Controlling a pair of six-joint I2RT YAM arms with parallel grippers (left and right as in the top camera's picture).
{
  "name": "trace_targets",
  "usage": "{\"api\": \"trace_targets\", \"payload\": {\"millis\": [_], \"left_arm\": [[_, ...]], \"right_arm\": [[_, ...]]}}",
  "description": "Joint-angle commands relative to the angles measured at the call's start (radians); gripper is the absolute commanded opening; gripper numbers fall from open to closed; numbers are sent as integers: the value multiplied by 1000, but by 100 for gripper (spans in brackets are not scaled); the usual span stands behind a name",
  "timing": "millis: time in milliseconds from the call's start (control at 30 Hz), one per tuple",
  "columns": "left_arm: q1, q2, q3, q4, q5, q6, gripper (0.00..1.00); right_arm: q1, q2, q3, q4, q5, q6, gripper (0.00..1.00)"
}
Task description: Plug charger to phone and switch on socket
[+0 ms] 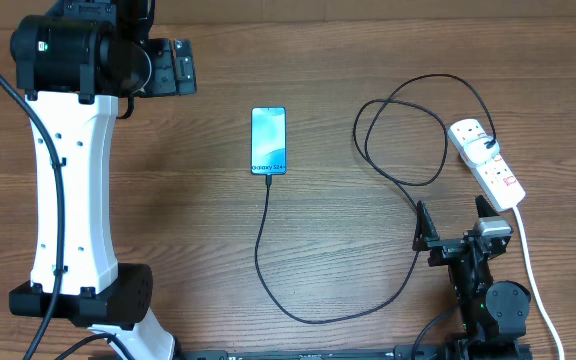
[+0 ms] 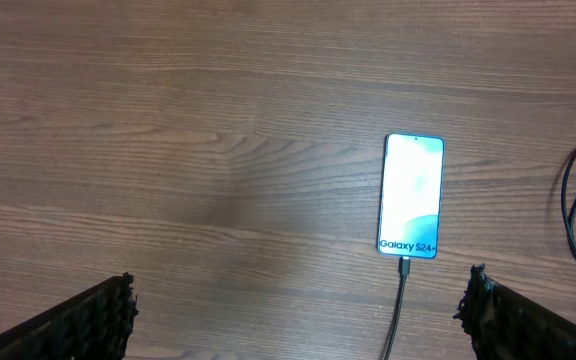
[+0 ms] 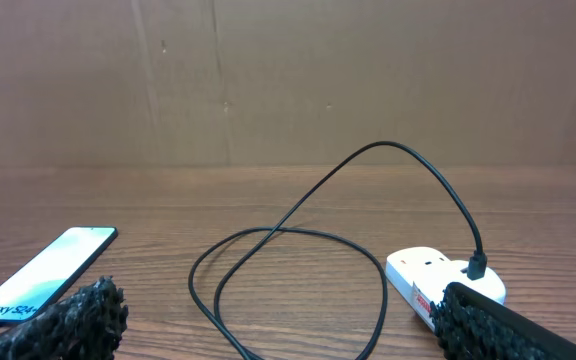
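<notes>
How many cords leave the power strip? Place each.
2. The black charger loops from the power strip's far end to the phone; the white cord trails off its near end.

My bench is a brown wood-grain table (image 1: 198,250), evenly lit. Behind it I see a plain brown wall (image 3: 368,70) with vertical seams.

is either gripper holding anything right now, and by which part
Nothing is held: the left gripper and right gripper are both open and empty.

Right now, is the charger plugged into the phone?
Plugged in: the charger joins the bottom edge of the phone in overhead and left wrist views; its screen is lit.
</notes>
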Motion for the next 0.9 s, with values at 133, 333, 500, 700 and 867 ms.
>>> {"api": "trace_targets", "payload": {"millis": [133,333,500,700,867], "left_arm": [[-6,-11,7,5,-8,-10,99],[-6,-11,7,5,-8,-10,100],[-7,-12,7,-21,5,-10,100],[-7,-53,-88,6,62,-11,100],[-6,-237,-467,264,91,-10,99]], "right_arm": [[5,-9,-10,6,12,-4,100],[5,-9,-10,6,12,-4,100],[5,-9,-10,6,12,-4,100],[5,-9,-10,6,12,-4,100],[5,-9,-10,6,12,-4,100]]}}
